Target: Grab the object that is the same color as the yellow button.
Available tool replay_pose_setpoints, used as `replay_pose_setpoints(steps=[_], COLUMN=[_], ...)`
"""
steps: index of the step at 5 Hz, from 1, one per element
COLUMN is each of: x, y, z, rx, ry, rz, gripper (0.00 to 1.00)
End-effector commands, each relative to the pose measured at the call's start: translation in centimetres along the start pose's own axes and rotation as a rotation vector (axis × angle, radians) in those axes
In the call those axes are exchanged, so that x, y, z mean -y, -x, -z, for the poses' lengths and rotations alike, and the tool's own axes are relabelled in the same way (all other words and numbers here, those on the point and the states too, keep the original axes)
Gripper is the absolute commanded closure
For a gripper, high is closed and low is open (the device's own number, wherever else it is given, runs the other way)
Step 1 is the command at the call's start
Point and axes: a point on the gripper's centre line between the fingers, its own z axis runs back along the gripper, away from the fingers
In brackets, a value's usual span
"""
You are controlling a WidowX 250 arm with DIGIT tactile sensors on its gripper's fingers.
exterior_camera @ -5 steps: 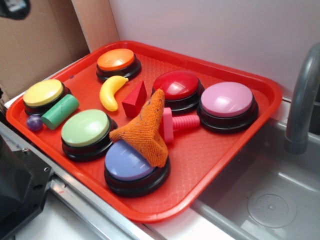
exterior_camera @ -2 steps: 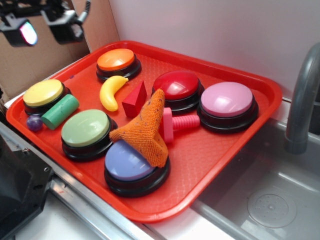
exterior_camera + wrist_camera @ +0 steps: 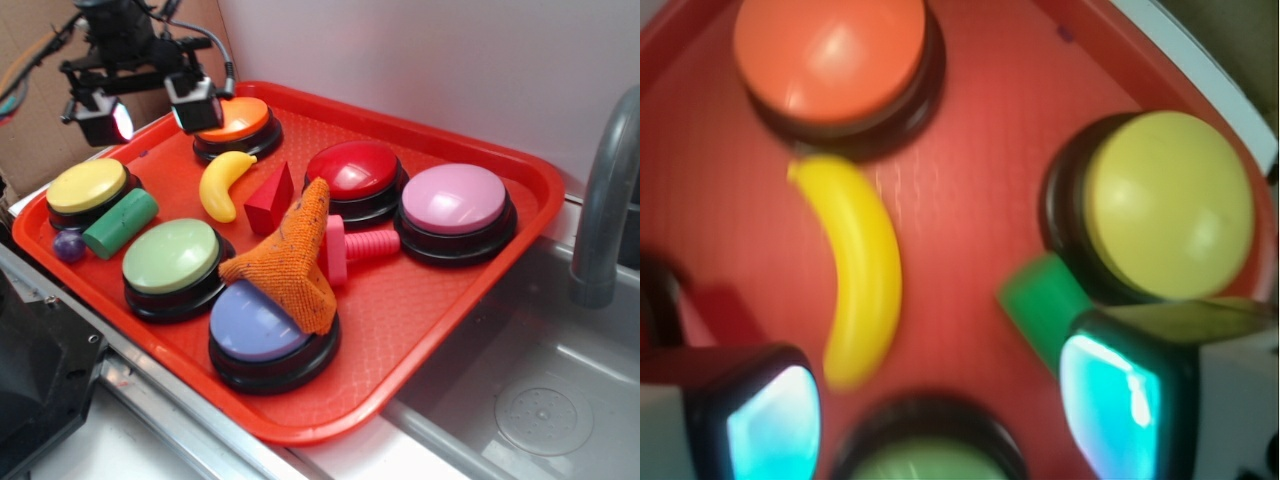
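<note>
We see a red plastic tray point(image 3: 470, 300) on a counter, beside a grey sink point(image 3: 540, 400) with a grey tap point(image 3: 605, 210) at the right edge. On the tray stand six dome-topped buttons on black bases: a pink button point(image 3: 455, 200) at the right, a red button point(image 3: 352, 170) beside it, a purple button point(image 3: 255, 325) at the front, a light green button point(image 3: 170, 255) to its left, an orange button point(image 3: 235, 118) at the back, and the yellow button point(image 3: 87, 186) at the far left. A crumpled orange cloth point(image 3: 292, 260) drapes over the purple button's back edge. Above the tray's back left corner hangs the gripper point(image 3: 147, 108), its two fingers spread wide with nothing between them; the wrist view shows both fingertips point(image 3: 770, 425) well apart. A pink bolt-shaped toy point(image 3: 350, 248) lies just beside the cloth, in front of the red and pink buttons. The yellow toy banana point(image 3: 222, 183) lies flat on the tray between the orange button and the green one, curved, untouched. A green cylinder point(image 3: 120, 223) rests against the yellow button's base. A red triangular block point(image 3: 268, 198) sits just right of the banana. A small purple ball point(image 3: 69, 245) lies beside the cylinder's end.
</note>
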Motion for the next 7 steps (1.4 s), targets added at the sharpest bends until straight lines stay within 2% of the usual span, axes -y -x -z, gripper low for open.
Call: replay_pose_setpoints(steps=[1,2,3,4,5,6,7], x=[1.9,2.9,2.9,2.6,2.3,1.8,1.3], y=[-1.3,-1.2,-1.1,-1.1,-1.2,-1.6,-2.0], z=[3.4,5.0,5.9,6.5,5.9,3.1,-1.3], rx=[0.075,0.025,0.011,-0.023,-0.003,0.021,0.040], ry=[0.037,0.081,0.096,0.175,0.157,0.126,0.036], rz=[-0.040,-0.005,0.006,0.014,0.015,0.112,0.286], gripper=[0.00,0.00,0.00,0.57,1.00,1.00,1.00])
